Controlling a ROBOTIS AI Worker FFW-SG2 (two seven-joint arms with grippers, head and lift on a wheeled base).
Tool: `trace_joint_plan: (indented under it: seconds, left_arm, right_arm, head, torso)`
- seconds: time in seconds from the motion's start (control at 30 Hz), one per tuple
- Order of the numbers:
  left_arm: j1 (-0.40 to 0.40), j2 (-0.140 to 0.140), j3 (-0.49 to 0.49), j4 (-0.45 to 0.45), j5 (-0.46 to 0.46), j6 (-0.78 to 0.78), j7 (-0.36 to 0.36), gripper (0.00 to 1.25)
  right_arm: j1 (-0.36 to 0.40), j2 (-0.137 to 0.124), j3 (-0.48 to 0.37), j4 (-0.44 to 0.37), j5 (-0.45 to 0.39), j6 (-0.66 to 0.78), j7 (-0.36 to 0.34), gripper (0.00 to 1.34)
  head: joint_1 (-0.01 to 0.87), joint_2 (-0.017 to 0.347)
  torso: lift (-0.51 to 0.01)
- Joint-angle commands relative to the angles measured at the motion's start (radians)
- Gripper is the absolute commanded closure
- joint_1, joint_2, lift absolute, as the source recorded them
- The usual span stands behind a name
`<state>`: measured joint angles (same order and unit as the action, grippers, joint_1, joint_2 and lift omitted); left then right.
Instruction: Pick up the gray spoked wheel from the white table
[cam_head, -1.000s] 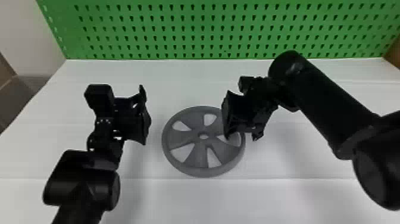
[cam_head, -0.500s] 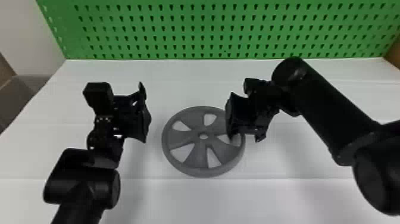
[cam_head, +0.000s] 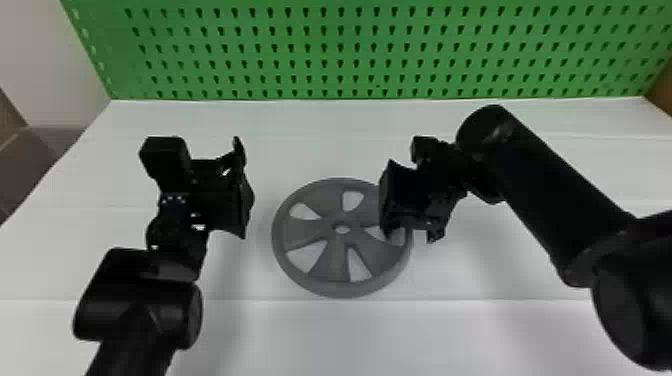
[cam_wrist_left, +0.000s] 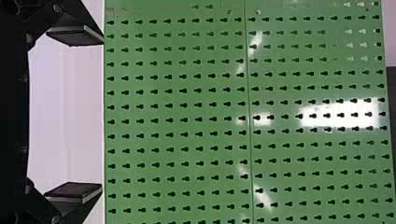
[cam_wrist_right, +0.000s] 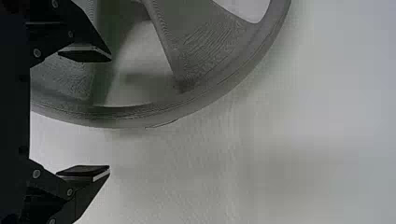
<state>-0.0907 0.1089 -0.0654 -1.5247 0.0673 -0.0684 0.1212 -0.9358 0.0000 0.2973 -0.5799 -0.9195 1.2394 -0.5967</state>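
Note:
The gray spoked wheel (cam_head: 327, 265) lies flat on the white table (cam_head: 320, 335). Above its right rim is my right gripper (cam_head: 407, 235), one finger over the wheel and the other just outside it. In the right wrist view the rim of the wheel (cam_wrist_right: 135, 119) passes between the spread fingers of my right gripper (cam_wrist_right: 110, 114), with nothing clamped. My left gripper (cam_head: 245, 187) is held left of the wheel, apart from it. Seen from the left wrist, my left gripper (cam_wrist_left: 102, 114) has its fingers wide apart and nothing between them.
A green perforated panel (cam_head: 350, 50) stands along the table's back edge. The right forearm (cam_head: 555, 190) crosses the table's right side, and the left arm (cam_head: 140, 300) comes in from the bottom left. A brown surface (cam_head: 42, 160) lies beyond the table's left edge.
In the head view my right gripper has shifted slightly right and turned a little over the wheel's right rim. My left gripper has hardly moved, and the wheel has kept its place.

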Motion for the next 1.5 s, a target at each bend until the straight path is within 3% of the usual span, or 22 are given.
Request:
trace_joint_plan:
  seconds: [0.0,0.43,0.73,0.87,1.07,1.2,1.37,1.47]
  left_arm:
    - [-0.001,0.000,0.001,0.000,0.000,-0.002,0.000,0.17]
    - [-0.001,0.000,-0.001,0.000,-0.001,-0.002,0.000,0.17]
    - [-0.001,0.000,-0.002,0.000,-0.003,-0.002,0.002,0.17]
    - [-0.001,0.000,-0.002,0.001,-0.003,-0.002,0.002,0.17]
    - [0.002,0.000,-0.002,0.000,-0.004,-0.002,0.003,0.17]
    - [0.002,0.000,-0.004,0.000,-0.003,-0.002,0.003,0.17]
    - [0.000,0.000,-0.004,0.000,-0.003,-0.002,0.008,0.17]
    - [0.000,0.000,-0.004,0.000,-0.003,-0.002,0.008,0.17]
  right_arm:
    - [0.003,0.001,0.000,0.000,-0.001,-0.005,0.000,0.42]
    - [0.008,0.001,0.010,0.000,-0.001,-0.005,0.000,0.46]
    - [0.008,0.001,0.025,0.000,-0.001,-0.008,0.000,0.57]
    - [0.006,0.001,0.031,0.000,0.001,-0.009,0.000,0.73]
    - [0.002,0.001,0.045,-0.003,0.005,-0.009,0.000,0.79]
    - [-0.001,0.001,0.057,-0.003,0.008,-0.008,0.000,1.01]
    - [-0.001,0.001,0.057,-0.003,0.011,0.002,0.000,1.06]
    - [-0.003,0.001,0.059,-0.003,0.013,0.003,0.000,1.20]
  head:
    - [0.773,0.066]
    - [0.773,0.066]
    - [0.773,0.066]
    - [0.773,0.066]
    - [0.773,0.066]
    - [0.773,0.066]
    - [0.773,0.066]
    - [0.773,0.066]
  torso:
    - [-0.081]
    - [-0.081]
    - [-0.081]
    - [-0.081]
    - [-0.081]
    - [-0.081]
    - [-0.081]
    - [-0.081]
